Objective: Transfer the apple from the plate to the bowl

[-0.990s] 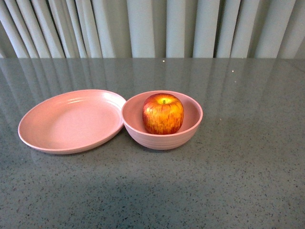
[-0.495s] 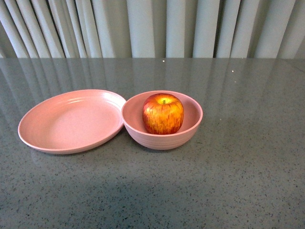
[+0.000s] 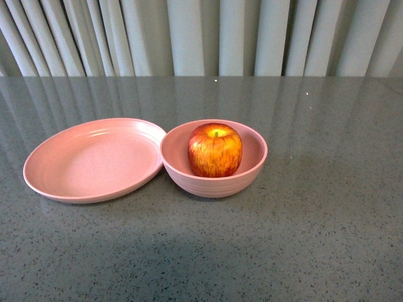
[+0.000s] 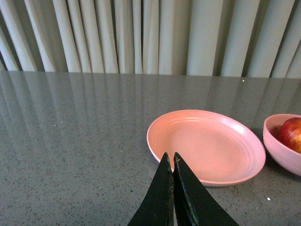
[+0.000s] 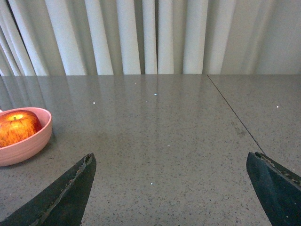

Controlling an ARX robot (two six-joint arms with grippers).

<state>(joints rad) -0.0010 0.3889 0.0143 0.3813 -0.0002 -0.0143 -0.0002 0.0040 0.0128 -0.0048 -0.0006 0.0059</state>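
Note:
The red apple (image 3: 215,150) sits upright inside the deep pink bowl (image 3: 252,173) at the middle of the table. The shallow pink plate (image 3: 94,160) lies empty to its left, its rim touching the bowl. Neither arm shows in the front view. In the left wrist view my left gripper (image 4: 170,157) is shut and empty, just short of the plate's (image 4: 207,146) near rim; the bowl (image 4: 278,149) and apple (image 4: 292,133) show at the edge. In the right wrist view my right gripper (image 5: 171,157) is open and empty over bare table, well away from the bowl (image 5: 26,143) and apple (image 5: 18,127).
The grey speckled table (image 3: 327,220) reaches back to a pale pleated curtain (image 3: 201,38). A thin seam (image 5: 233,115) runs across the tabletop in the right wrist view.

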